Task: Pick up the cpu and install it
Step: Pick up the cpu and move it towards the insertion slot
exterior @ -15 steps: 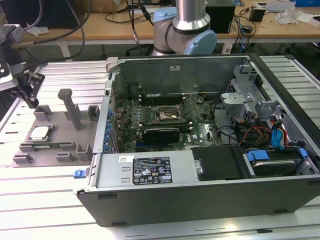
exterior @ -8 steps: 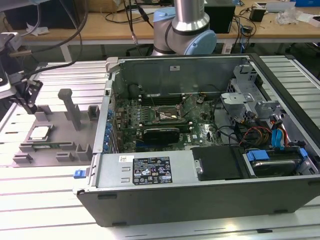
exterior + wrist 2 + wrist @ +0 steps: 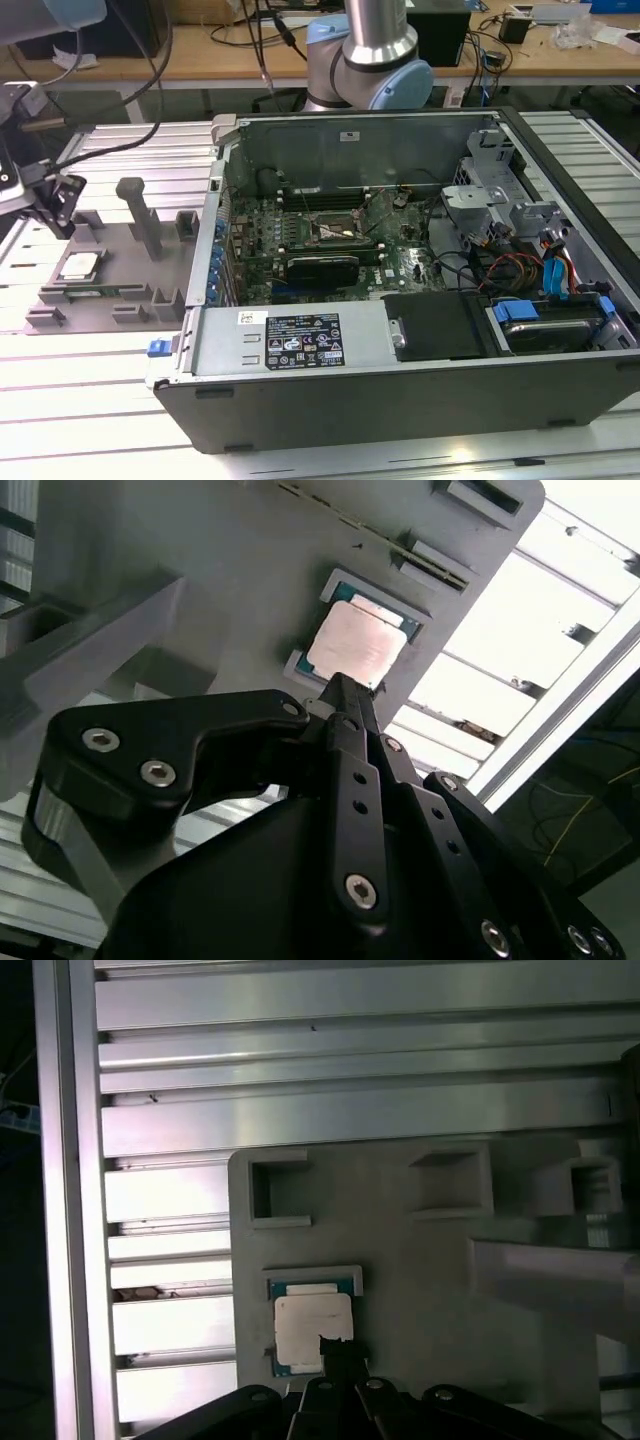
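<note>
**While the cpu waits in its tray pocket, the gripper hangs over it with nothing held**

Where it lies now, the cpu (image 3: 80, 265) (image 3: 358, 645) (image 3: 312, 1330) sits flat, silvery plate up, in a shallow square pocket of the grey tray (image 3: 120, 278) (image 3: 230, 560) (image 3: 420, 1280), toward the tray's end at the exterior view's left. In both wrist views the gripper (image 3: 340, 683) (image 3: 335, 1345) has its black fingers drawn together into one narrow tip, gripping nothing. That tip lines up with one edge of the chip, but whether it touches cannot be told there. In the exterior view the gripper (image 3: 63, 225) appears raised a little above the chip.

On the same tray stand more square pockets and an upright post (image 3: 140, 215). The tray rests on a slatted aluminium table (image 3: 100, 400) (image 3: 350, 1050), just beside the open computer case (image 3: 300, 345) at the exterior view's right. Inside the case lies a green motherboard (image 3: 290, 215) with a metal-framed socket (image 3: 335, 233), well apart from the cpu. Behind the case rises the arm (image 3: 370, 50).
</note>
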Motion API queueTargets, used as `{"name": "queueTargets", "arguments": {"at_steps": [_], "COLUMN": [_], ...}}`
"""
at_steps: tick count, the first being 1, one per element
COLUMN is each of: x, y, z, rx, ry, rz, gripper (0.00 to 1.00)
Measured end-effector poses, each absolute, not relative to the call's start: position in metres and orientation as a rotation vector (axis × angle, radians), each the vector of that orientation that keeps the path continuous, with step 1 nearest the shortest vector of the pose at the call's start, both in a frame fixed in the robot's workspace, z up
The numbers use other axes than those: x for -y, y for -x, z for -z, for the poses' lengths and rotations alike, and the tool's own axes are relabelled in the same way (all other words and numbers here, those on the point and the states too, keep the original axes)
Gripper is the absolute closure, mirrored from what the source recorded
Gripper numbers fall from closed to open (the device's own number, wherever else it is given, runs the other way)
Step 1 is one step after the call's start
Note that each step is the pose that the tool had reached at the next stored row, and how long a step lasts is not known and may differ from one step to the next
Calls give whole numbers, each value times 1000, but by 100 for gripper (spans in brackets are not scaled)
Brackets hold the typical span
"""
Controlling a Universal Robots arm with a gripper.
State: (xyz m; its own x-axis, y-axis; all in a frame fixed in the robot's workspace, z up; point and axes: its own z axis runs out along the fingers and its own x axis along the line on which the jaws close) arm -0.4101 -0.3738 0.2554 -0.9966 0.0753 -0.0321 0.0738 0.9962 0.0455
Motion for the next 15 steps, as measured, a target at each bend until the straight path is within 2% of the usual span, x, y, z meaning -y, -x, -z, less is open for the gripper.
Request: {"name": "queueTargets", "arguments": {"at_steps": [15], "x": [379], "y": [422], "z": [-211], "rx": [-3105], "ry": [-116], "rz": [-69], "gripper": [89]}}
